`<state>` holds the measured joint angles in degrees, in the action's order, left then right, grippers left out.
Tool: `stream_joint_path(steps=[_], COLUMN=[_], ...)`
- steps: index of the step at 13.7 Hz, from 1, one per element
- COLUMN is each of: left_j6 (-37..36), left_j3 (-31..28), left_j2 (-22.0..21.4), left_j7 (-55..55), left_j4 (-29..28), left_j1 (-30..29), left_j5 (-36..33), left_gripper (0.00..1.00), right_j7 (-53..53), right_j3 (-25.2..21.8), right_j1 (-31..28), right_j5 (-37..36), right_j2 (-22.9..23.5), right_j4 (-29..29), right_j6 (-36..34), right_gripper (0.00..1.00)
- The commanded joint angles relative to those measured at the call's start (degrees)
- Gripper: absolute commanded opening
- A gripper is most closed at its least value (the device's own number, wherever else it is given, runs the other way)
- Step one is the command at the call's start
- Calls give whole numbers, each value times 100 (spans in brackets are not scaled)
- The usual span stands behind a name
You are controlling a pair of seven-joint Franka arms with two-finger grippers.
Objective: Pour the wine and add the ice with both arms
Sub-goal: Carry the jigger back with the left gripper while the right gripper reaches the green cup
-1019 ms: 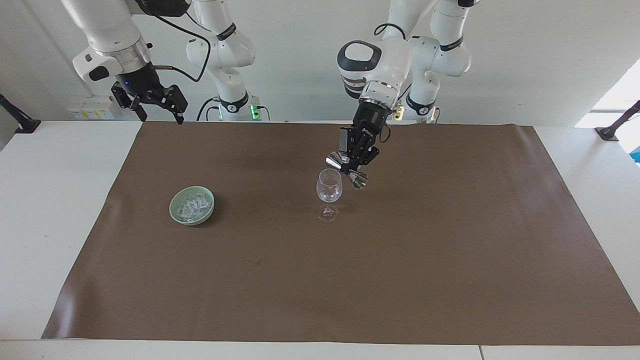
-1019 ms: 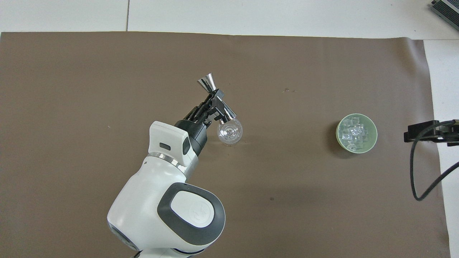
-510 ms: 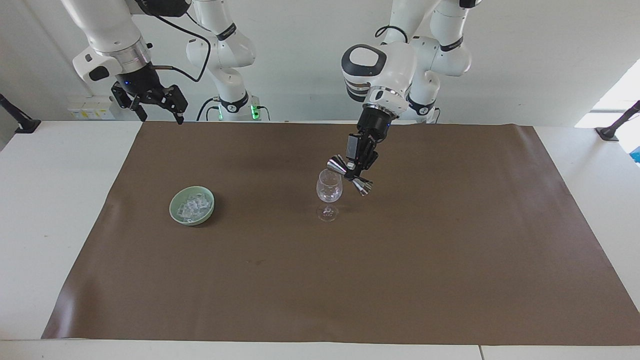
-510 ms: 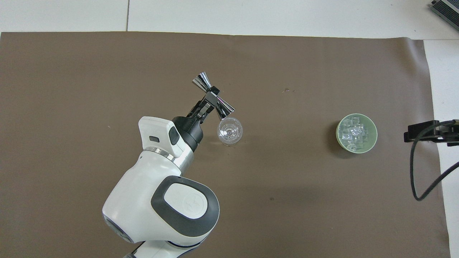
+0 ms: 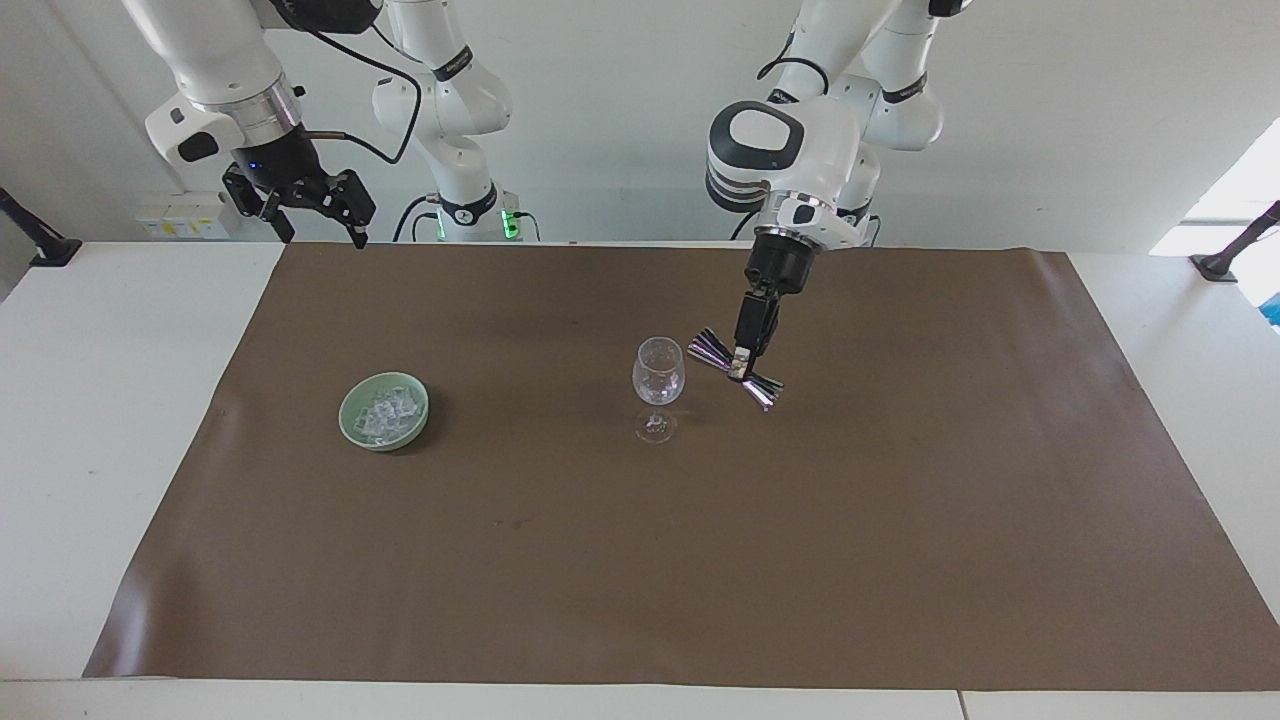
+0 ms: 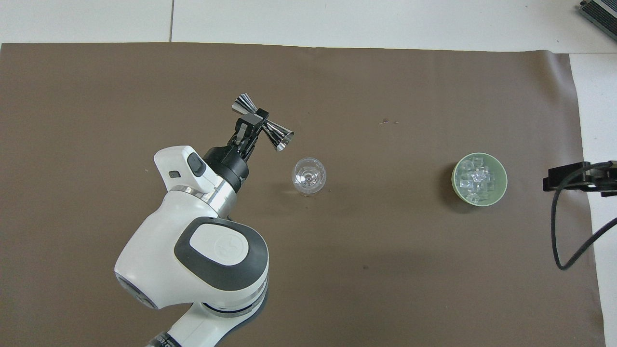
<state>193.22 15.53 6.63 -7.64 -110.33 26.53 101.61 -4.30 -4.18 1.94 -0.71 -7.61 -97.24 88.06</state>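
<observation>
Brown mat (image 5: 900, 560): working surface, covers table centre.
Left gripper (image 5: 741, 372): clamped on steel jigger (image 5: 736, 368) at waist, held aloft just beside wine glass (image 5: 658, 372), toward left arm's end. Keep jigger clear of rim; set down well apart from glass.
Right gripper (image 5: 318, 212): fingers apart, waiting aloft at mat edge.
Green bowl (image 6: 501, 191): toward right arm's end.
Ice (image 6: 476, 181): in bowl.

A brown mat (image 5: 900, 520) covered most of my white counter (image 5: 110, 400). Black clamp mounts (image 5: 1225, 262) stood at the counter's two ends.
</observation>
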Motion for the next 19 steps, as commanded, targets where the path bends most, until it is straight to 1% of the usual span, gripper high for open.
stream_joint_path(steps=[1, 4, 6, 7, 10, 12, 14, 16, 18, 19], left_j6=[-267, -609, -741, -890, -1216, -1593, -1970, -2078, -2427, -2499], left_j3=[29, 20, 20, 20, 11, 3, -6, -15, -24, -32], left_j2=[-92, -197, -215, -232, -329, -425, -443, -443, -443, -452], left_j7=[769, 1386, 1423, 1431, 1922, 2125, 2344, 2424, 2757, 2785], left_j4=[-85, -330, -462, -489, -612, -761, -788, -832, -876, -911], left_j1=[-226, -446, -499, -656, -894, -1062, -1324, -1378, -1614, -1650], left_j5=[114, 122, 122, 122, 122, 122, 122, 122, 114, 114], left_gripper=[0, 0, 0, 0, 0, 0, 0, 0, 0, 0], right_j7=[61, 61, 61, 61, 61, 61, 70, 96, 192, 341], right_j3=[22, 31, 22, 22, 22, 22, 31, 22, 48, 57], right_j1=[-44, -44, -44, -44, -44, -53, -44, -53, -27, 51], right_j5=[124, 124, 115, 124, 115, 124, 124, 124, 124, 124], right_j2=[-100, -100, -100, -100, -100, -100, -100, -100, -100, -135], right_j4=[-102, -102, -102, -102, -102, -102, -102, -102, -111, -224], right_j6=[9, 9, 9, 9, 9, 10, 10, 9, 97, 297], right_gripper=[100, 100, 100, 100, 100, 100, 100, 100, 100, 100])
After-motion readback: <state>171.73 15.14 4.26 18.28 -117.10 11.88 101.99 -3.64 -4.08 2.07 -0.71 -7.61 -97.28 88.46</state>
